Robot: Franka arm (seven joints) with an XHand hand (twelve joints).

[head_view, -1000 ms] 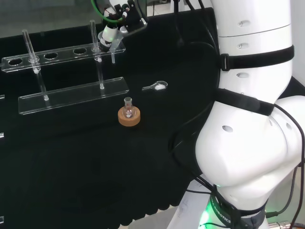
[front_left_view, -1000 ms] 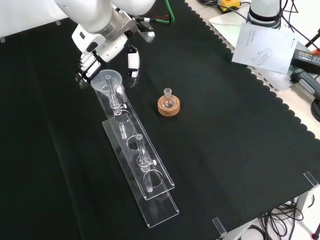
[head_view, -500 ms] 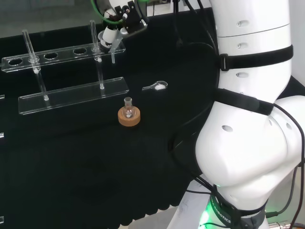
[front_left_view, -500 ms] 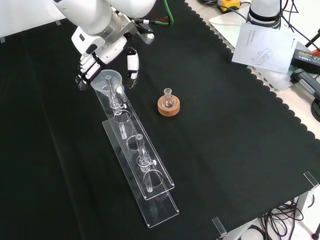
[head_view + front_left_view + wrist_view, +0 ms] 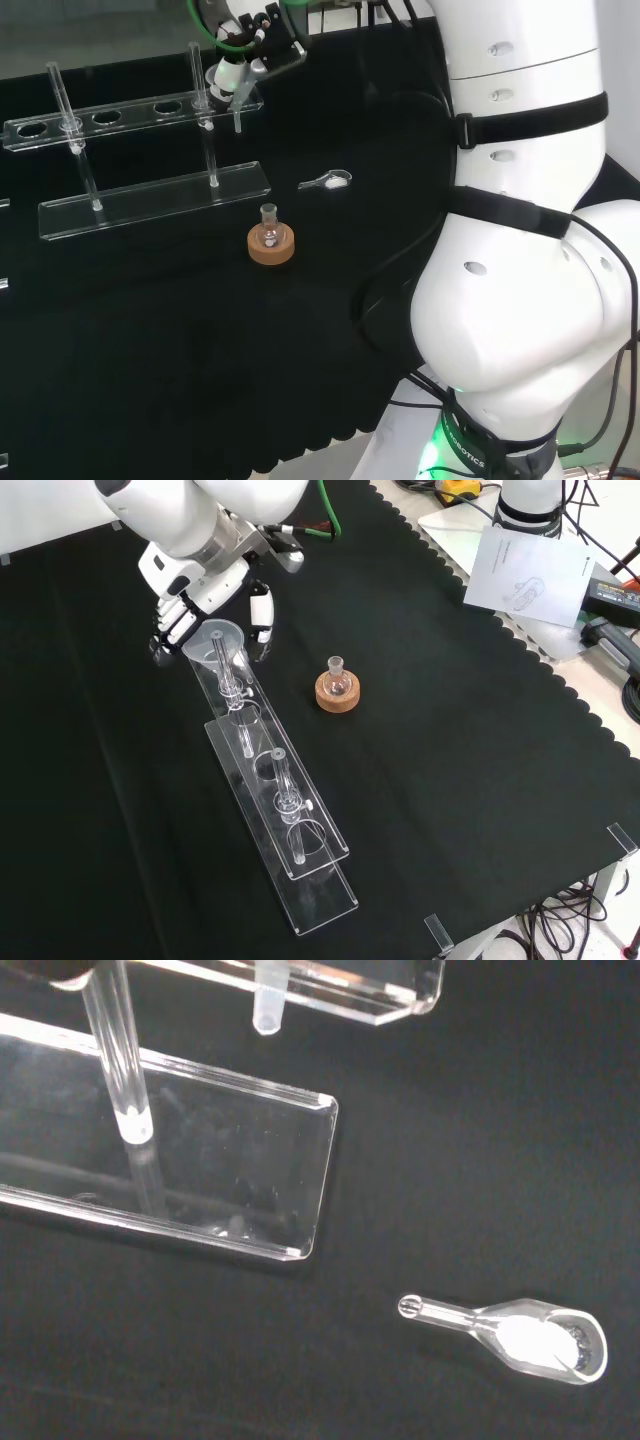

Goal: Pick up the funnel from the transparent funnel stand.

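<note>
Hand (image 5: 205, 590) curled around funnel (image 5: 216, 640) rim, fingers one side, thumb other; contact unclear. Funnel directly below palm, seated in stand (image 5: 262, 770) end hole. Risk: tilted lift jams stem, drags stand.

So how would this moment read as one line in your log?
phase: reach | hand: open, at funnel | funnel: in stand, not lifted

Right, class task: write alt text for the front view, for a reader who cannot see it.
A black and white robot hand reaches from the top of the view around a clear funnel seated at the far end of a long clear plastic stand on black cloth. To the right of the stand, a small glass flask sits on a cork ring.
</note>
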